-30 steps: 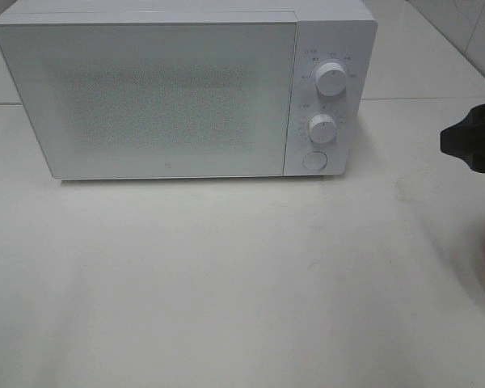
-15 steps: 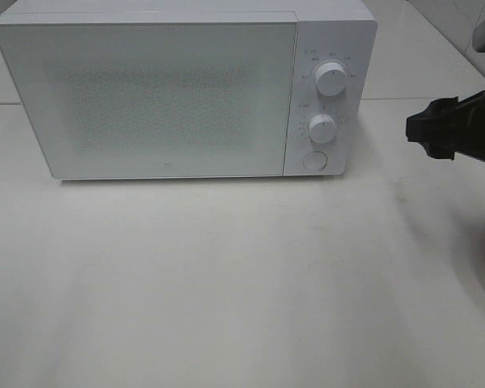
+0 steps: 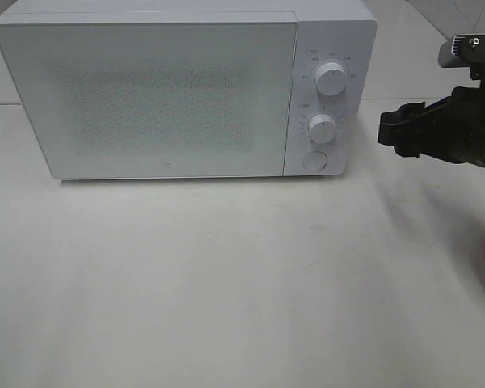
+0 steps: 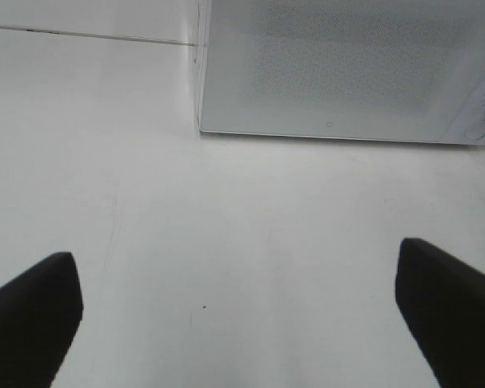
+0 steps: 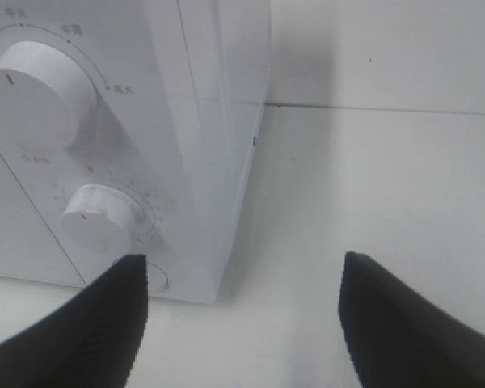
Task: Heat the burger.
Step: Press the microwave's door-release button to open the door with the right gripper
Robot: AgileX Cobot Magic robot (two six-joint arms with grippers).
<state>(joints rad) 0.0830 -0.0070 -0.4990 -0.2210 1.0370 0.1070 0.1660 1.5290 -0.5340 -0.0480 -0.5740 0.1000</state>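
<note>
change: right gripper [image 3: 390, 133] has moved in on the microwave [image 3: 170, 97]; button [image 3: 314, 160] near, ahead of its fingers
fingers: right gripper and left gripper [image 4: 238, 315] both spread, empty
burger: not in view, between neither pair
meaning: door shut, probably opens first

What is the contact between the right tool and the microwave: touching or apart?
Apart. The exterior high view shows a strip of table between the right tool and the microwave, beside its knobs.

Bright diffuse light, whites blown out, faint shadow by microwave [image 3: 170, 97], wrist cams soft-focus
</note>
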